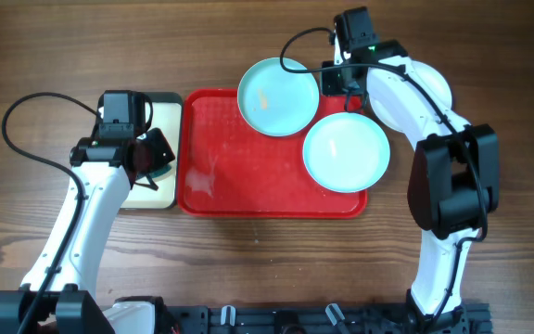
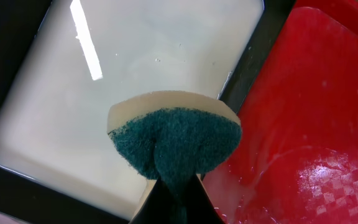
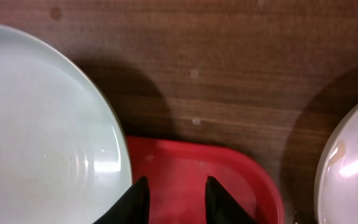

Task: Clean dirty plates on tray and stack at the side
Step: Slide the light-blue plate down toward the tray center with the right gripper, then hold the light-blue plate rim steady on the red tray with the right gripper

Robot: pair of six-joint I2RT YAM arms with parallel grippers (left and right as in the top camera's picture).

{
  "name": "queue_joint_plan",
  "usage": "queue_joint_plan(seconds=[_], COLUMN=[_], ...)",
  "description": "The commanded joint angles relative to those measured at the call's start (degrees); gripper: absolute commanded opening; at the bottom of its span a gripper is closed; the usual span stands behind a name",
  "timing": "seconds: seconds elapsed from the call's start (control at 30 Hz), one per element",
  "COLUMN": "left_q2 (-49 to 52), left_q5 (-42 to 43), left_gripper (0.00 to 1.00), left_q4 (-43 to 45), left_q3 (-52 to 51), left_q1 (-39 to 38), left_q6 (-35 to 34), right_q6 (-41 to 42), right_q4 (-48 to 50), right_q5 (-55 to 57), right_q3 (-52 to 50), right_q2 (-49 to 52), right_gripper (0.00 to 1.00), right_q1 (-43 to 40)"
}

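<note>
At the far left, the left pincer (image 2: 174,194) is clamped on a sponge with a dark green scouring face and a cream backing (image 2: 176,140), holding it above the small cream plastic tray with a black rim (image 2: 55,124). That tray's floor is glossy and may carry a film of water, though I cannot tell for sure. Nothing else shows in it.

Just to its right lies the large red rectangular plastic tray (image 1: 248,158). Its left half is bare apart from a wet-looking smear. Two round pale blue plastic plates are on it: the upper plate (image 1: 278,96) overhangs the far edge and has an orange smear, and the lower plate (image 1: 346,151) overhangs the right edge and looks only faintly marked.

The right pincer (image 3: 176,199) hangs over the tray's far right corner, between the upper blue plate and the plate off the tray. Its jaws are narrowly apart with nothing between them.

Furthest right, a round white plastic plate (image 3: 353,162) sits on the wooden table (image 1: 508,278), off the tray and mostly hidden under the right arm.

By my reading the task is early. One plate is at the side as the likely base of the stack, and whether it is clean I cannot tell. The two blue plates have yet to be scrubbed and stacked, and the sponge is well apart from both.
</note>
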Motion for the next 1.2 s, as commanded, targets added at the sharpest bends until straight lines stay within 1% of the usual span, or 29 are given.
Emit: queue_joint_plan(seconds=[0.0, 0.13, 0.27, 0.3, 0.33, 0.4, 0.43, 0.47, 0.53, 0.6, 0.77, 0.9, 0.97, 1.0, 1.07, 1.17], left_q2=[-0.8, -0.8, -0.8, -0.8, -0.8, -0.8, -0.8, -0.8, -0.8, -0.8, -0.8, -0.8, -0.8, -0.8, -0.8, -0.8], left_q5=[-0.8, -0.8, -0.8, -0.8, -0.8, -0.8, -0.8, -0.8, -0.8, -0.8, -0.8, -0.8, -0.8, -0.8, -0.8, -0.8], left_gripper=[0.04, 0.04, 0.04, 0.04, 0.04, 0.04, 0.04, 0.04, 0.04, 0.04, 0.04, 0.04, 0.04, 0.04, 0.04, 0.04], left_q4=[0.3, 0.3, 0.1, 0.1, 0.1, 0.1, 0.1, 0.1, 0.1, 0.1, 0.1, 0.1, 0.1, 0.1, 0.1, 0.1], left_q3=[-0.3, -0.3, -0.3, -0.3, -0.3, -0.3, -0.3, -0.3, -0.3, -0.3, -0.3, -0.3, -0.3, -0.3, -0.3, -0.3], left_q1=[-0.2, -0.2, -0.2, -0.2, -0.2, -0.2, -0.2, -0.2, -0.2, -0.2, -0.2, -0.2, -0.2, -0.2, -0.2, -0.2], left_q6=[0.7, 0.7, 0.7, 0.7, 0.7, 0.7, 0.7, 0.7, 0.7, 0.7, 0.7, 0.7, 0.7, 0.7, 0.7, 0.7], right_q6=[0.2, 0.2, 0.4, 0.4, 0.4, 0.4, 0.4, 0.4, 0.5, 2.3, 3.5, 6.5, 6.5, 6.3, 4.8, 0.1], right_q4=[1.8, 5.8, 10.6, 11.4, 11.6, 12.2, 12.5, 12.5, 12.3, 11.2, 6.0, 1.7, -0.2, -0.7, -0.7, 0.5], right_q5=[-3.6, -4.9, -5.3, -5.9, -6.2, -7.5, -9.1, -11.8, -18.4, -21.9, -21.5, -17.3, -16.9, -16.9, -16.9, -16.4], right_q3=[-2.4, -5.9, -9.7, -10.1, -10.1, -10.1, -10.0, -9.9, -9.8, -9.8, -9.8, -9.7, -9.6, -9.6, -9.6, -9.6], right_q2=[0.7, 0.7, 0.7, 0.7, 0.7, 0.7, 0.6, 0.6, 0.6, 0.6, 0.6, 0.3, -0.7, -1.5, -3.2, -5.0], right_gripper=[0.28, 0.29, 0.27, 0.24, 0.19, 0.11, 0.06, 0.04, 0.04, 0.04, 0.04, 0.04, 0.05, 0.09, 0.26, 0.33], right_q1=[1.3, 1.5, 1.5, 1.5, 1.5, 1.5, 1.5, 1.5, 1.7, 2.3, 5.3, 7.1, 7.4, 7.4, 7.4, 7.4])
